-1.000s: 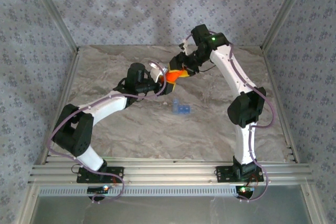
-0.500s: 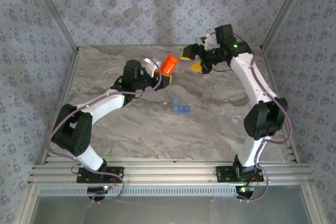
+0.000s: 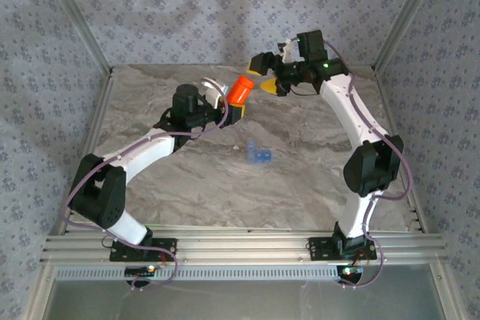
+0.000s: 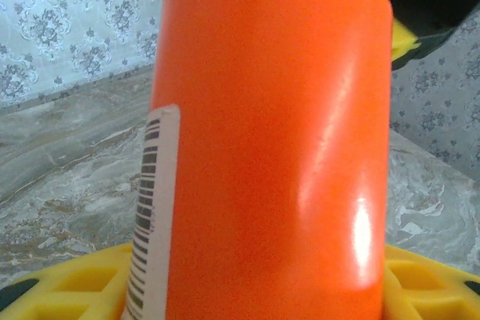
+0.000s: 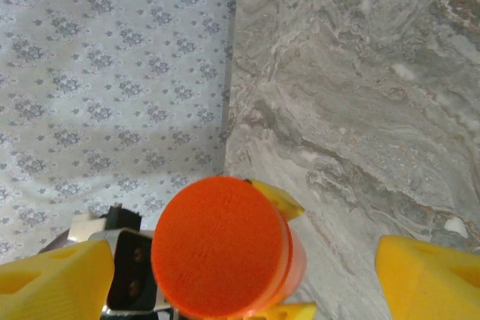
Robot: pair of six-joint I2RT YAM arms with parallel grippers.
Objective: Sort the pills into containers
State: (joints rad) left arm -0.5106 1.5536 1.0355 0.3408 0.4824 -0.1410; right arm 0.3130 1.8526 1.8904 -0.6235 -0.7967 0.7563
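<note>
**A:** While the left gripper [image 3: 234, 107] is clamping the orange bottle [image 3: 241, 89] by its lower end, where is that bottle hanging?

**B:** It is hanging tilted above the far part of the marble table [image 3: 187, 185]. It is much nearer the back wall [image 3: 225, 13] than the near rail [image 3: 240, 249]. From the left wrist, the yellow fingers [image 4: 427, 282] are pressing it from both sides, and its barcode label [image 4: 154, 207] is turned partly away from the camera.

**A:** What is the right gripper doing?

**B:** The right gripper [image 3: 264, 74] is hovering just beside the bottle's top end, jaws standing wide apart and gripping nothing. From the right wrist, its fingertips [image 5: 427, 275] are flanking the round orange top, with a gap showing on each side.

**A:** And where is the pill box lying?

**B:** The blue pill box [image 3: 259, 155] is lying flat near the middle of the table. It is well apart from both grippers and closer to the arm bases than the bottle is. Bare marble is spreading around it on every side, broadest toward the near rail.

**A:** How are the arms sitting against the edges?

**B:** The left arm [image 3: 142, 151] is stretching diagonally from the near left corner toward the far middle. The right arm [image 3: 345, 106] is arching up along the right side, its elbow standing near the table's right edge. The pill box is lying in the open marble between them.
</note>
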